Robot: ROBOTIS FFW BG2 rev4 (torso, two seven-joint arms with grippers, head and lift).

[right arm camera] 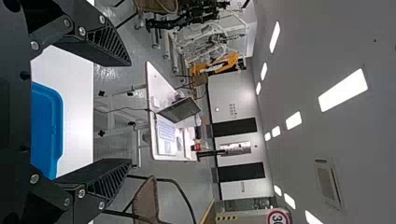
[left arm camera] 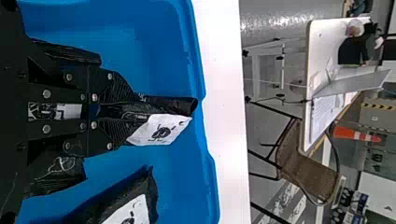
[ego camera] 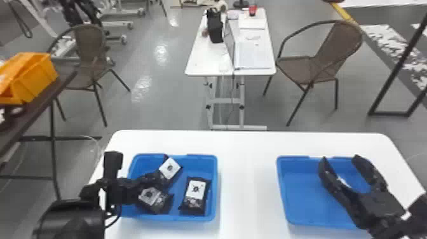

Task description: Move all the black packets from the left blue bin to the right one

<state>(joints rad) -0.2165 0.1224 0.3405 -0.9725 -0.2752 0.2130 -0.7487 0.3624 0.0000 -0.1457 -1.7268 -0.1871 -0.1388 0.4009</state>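
My left gripper (ego camera: 156, 178) reaches into the left blue bin (ego camera: 214, 187), its fingers closed on a black packet (ego camera: 170, 168) with a white label near the bin's far side. In the left wrist view, the left gripper (left arm camera: 140, 112) pinches that packet (left arm camera: 161, 129), whose labelled end sticks out past the fingertips. A second packet (ego camera: 152, 197) lies beneath and beside the gripper, and a third packet (ego camera: 194, 195) rests in the bin's right part. Over the right blue bin (ego camera: 298, 203), my right gripper (ego camera: 339, 159) is spread with nothing in it; the right wrist view also shows this gripper (right arm camera: 129, 112).
Both bins stand on a white table (ego camera: 247, 178), with a strip of tabletop between them. Beyond it are a smaller white table (ego camera: 206, 60) with a laptop and two brown chairs. An orange bin (ego camera: 35, 78) sits on a dark table at the left.
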